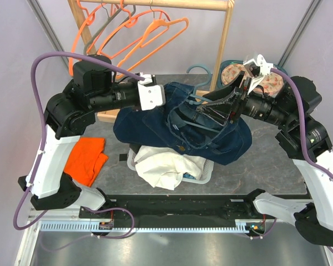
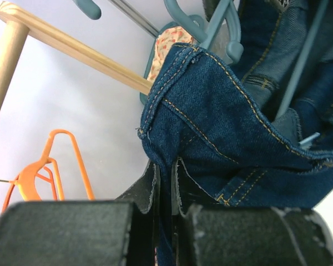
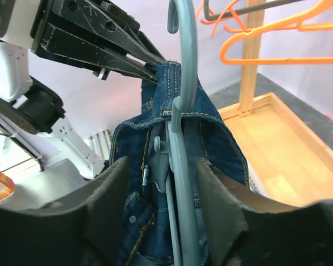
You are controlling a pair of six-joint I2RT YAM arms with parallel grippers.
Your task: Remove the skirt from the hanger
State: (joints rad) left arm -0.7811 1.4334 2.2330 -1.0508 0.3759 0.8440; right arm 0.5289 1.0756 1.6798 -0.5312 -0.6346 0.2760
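above the bench [image 1: 266, 172], left gripper [image 2: 165, 183] pinches the skirt [image 1: 155, 124] waistband, right gripper [image 3: 166, 183] is open around the hanger [image 3: 184, 83]. looks mid-way: skirt not yet off, needs pulling apart.

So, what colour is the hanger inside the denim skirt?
Muted blue-grey, against the dark blue denim skirt; the right wrist view shows the hanger best.
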